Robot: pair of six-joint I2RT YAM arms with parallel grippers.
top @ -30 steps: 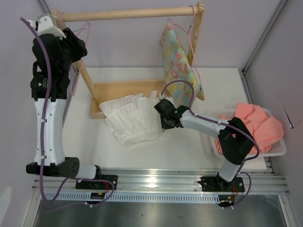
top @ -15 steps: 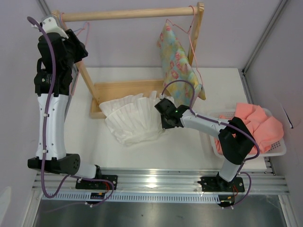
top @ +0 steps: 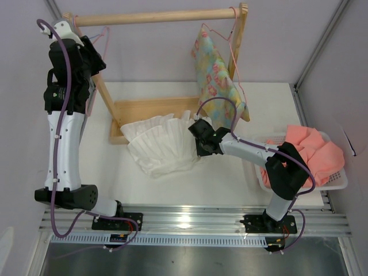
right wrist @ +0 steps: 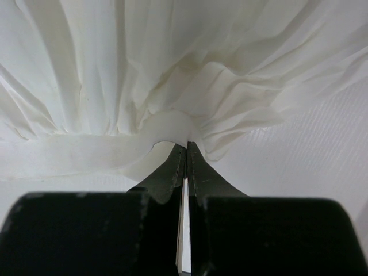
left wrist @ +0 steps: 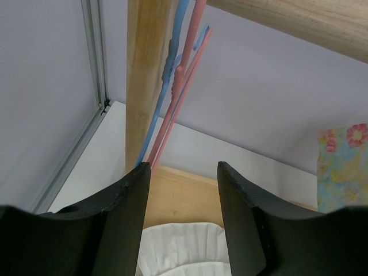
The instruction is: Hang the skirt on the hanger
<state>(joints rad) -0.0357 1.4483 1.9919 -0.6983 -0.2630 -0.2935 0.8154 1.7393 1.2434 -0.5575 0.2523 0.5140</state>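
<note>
**Item 1, skirt** (top: 161, 146): white, finely pleated, ruffled hem. It lay spread flat on the white table (top: 230, 184), its far edge lapping onto the wooden base (top: 149, 108) of the clothes rack. One edge was pinched at the right side.

**Item 2, hanger** (left wrist: 181, 80): thin pink wire. It hung at the left end of the rack, close against the upright post (left wrist: 146, 75), with a light blue wire hanger (left wrist: 167, 68) alongside it. It was well apart from the skirt and bare of any garment.

**Item 3, left gripper** (left wrist: 183, 172): raised high beside the post, jaws parted, nothing between them. The pink wire ran just beyond its left finger; contact could not be judged.

**Item 4, right gripper** (right wrist: 185, 146): low on the table, jaws closed tight on a fold of the skirt's edge.

**Item 5, floral garment** (top: 215, 72): pastel print, hung on another pink hanger at the right end of the rack's top rail (top: 155, 17).

**Item 6, salmon-pink cloth** (top: 313, 150): heaped in a white basket (top: 340, 183) at the table's right edge.
</note>
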